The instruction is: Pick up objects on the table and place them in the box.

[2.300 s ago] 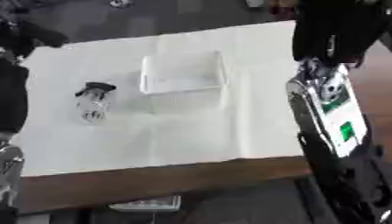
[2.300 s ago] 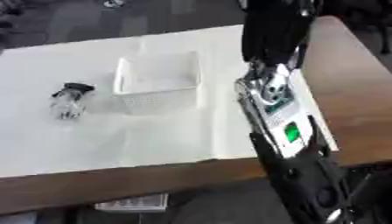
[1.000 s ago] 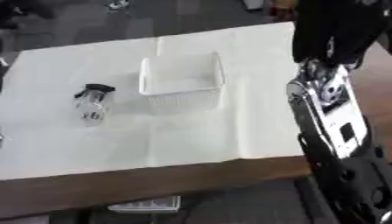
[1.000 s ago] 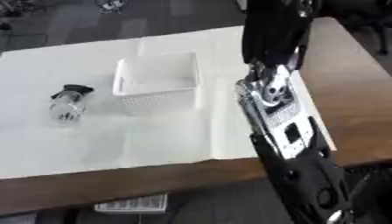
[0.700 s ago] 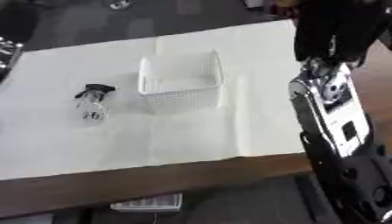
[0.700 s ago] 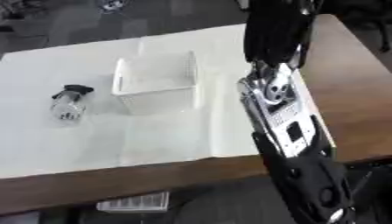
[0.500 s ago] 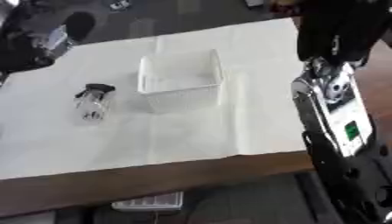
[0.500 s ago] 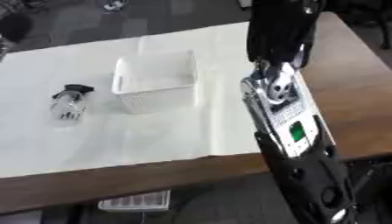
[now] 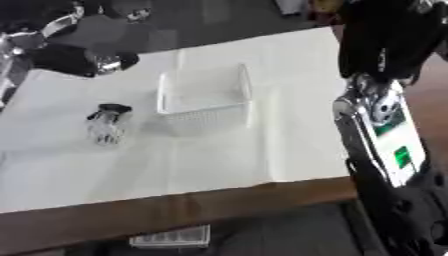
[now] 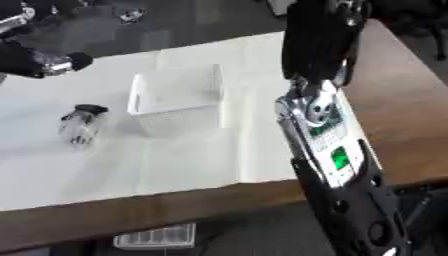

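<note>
A small clear bottle with a black cap (image 9: 106, 126) lies on its side on the white cloth, left of a white mesh box (image 9: 204, 97) that stands upright. My left hand (image 9: 90, 61) hovers blurred over the cloth's far left corner, beyond the bottle and apart from it. My right arm (image 10: 325, 135) rises along the right side, and its dark hand (image 10: 317, 37) hangs above the cloth's right edge, to the right of the box. Neither hand touches the bottle or the box.
The white cloth (image 9: 219, 155) covers most of the brown table (image 10: 398, 100), whose bare wood shows on the right and along the near edge. A pale flat thing (image 9: 171, 237) lies on the floor below the table's front edge.
My left arm has swung in from the upper left and now reaches over the cloth's far left corner. The bottle, box and right arm keep their places; the view has shifted slightly.
</note>
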You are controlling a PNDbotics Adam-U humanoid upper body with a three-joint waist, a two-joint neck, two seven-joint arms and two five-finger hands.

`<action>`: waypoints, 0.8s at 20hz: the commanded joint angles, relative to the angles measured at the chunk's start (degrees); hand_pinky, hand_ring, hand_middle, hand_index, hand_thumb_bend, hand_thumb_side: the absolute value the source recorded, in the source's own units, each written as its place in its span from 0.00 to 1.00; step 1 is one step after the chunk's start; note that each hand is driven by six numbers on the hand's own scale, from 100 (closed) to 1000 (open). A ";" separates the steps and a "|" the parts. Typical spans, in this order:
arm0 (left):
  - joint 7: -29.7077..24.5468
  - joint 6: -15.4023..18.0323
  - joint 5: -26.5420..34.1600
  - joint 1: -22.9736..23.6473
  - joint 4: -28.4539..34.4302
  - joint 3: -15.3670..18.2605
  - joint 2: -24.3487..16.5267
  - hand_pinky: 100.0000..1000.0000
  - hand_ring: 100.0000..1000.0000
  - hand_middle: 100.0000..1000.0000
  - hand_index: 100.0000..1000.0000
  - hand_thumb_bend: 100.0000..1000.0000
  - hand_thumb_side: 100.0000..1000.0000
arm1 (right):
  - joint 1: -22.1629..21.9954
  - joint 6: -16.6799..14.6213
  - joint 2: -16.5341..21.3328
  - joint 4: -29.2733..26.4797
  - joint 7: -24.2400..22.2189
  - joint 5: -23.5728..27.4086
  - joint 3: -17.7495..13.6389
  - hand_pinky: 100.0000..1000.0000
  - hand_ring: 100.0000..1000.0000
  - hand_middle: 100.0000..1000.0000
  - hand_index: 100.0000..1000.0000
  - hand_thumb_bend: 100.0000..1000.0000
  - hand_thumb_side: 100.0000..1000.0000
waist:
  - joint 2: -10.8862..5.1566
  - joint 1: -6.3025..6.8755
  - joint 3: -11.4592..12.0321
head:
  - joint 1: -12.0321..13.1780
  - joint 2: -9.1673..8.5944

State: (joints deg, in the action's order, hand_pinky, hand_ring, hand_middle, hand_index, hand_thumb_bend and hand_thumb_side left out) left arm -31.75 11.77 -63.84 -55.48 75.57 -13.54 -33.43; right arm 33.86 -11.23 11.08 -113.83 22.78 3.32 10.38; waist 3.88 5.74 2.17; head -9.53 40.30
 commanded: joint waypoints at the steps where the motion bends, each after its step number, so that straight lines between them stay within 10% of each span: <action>1: -4.06 0.90 -8.14 -3.56 -5.91 -0.24 -1.07 0.56 0.79 0.70 0.75 0.34 1.00 | 0.44 0.04 -0.14 -0.76 -0.25 0.29 0.05 0.21 0.38 0.43 0.75 0.08 1.00 | -1.11 -0.04 -0.12 | 0.23 -0.93; 11: -13.08 3.57 -29.64 -12.10 -31.68 2.97 3.14 0.59 0.81 0.71 0.74 0.44 1.00 | 0.19 0.12 -0.49 -0.76 -0.60 0.55 0.14 0.21 0.38 0.43 0.75 0.08 1.00 | -1.40 0.17 -0.69 | 0.68 -1.44; 12: -13.31 3.75 -30.87 -12.22 -33.15 3.43 3.43 0.61 0.83 0.73 0.74 0.28 1.00 | 0.24 0.08 -0.59 -0.76 -0.60 0.57 0.13 0.21 0.38 0.43 0.75 0.07 1.00 | -1.39 0.20 -0.81 | 0.75 -1.51; 16: -14.21 5.09 -33.16 -12.07 -36.98 4.33 4.05 0.62 0.85 0.74 0.73 0.25 1.00 | 0.32 -0.04 -0.89 -0.76 -0.58 0.65 0.16 0.21 0.38 0.43 0.75 0.07 1.00 | -1.33 0.30 -1.20 | 0.47 -1.84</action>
State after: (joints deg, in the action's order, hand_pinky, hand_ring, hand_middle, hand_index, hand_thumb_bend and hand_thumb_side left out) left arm -45.41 16.17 -95.81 -66.20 39.16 -10.03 -28.48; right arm 33.59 -11.15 10.52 -113.83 22.20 3.64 10.50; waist 3.55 6.10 0.96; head -9.48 39.41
